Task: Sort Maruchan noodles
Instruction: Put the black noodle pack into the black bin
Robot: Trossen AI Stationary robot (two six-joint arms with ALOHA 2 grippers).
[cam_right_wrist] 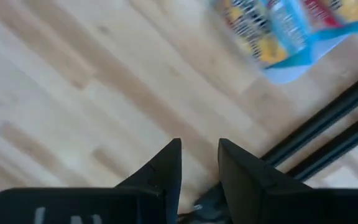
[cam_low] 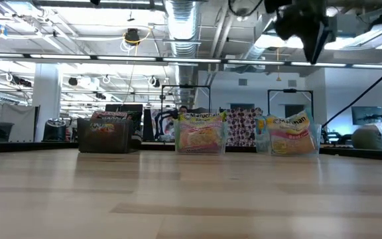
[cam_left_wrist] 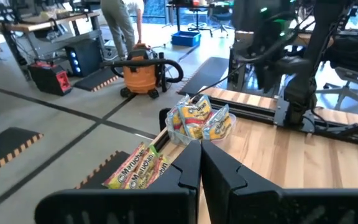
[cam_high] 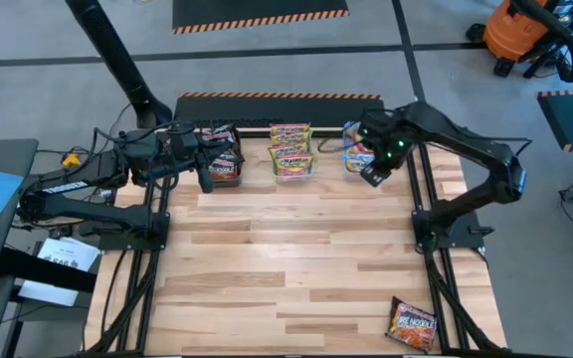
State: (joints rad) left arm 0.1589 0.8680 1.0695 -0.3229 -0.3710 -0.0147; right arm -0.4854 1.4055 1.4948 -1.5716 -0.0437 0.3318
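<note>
Stray packet (cam_high: 412, 324) lies apparently diagonal; right tool (cam_high: 374, 175) part-open, empty; left tool (cam_high: 205, 180) closed.

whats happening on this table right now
A two-armed robot is sorting ramen packets. Three groups sit along the far edge: dark packets, orange-green packets and blue packets. One loose packet lies alone at the near right corner. The right gripper hangs empty, fingers apart, beside the blue group. The left gripper is shut and empty by the dark group.
</note>
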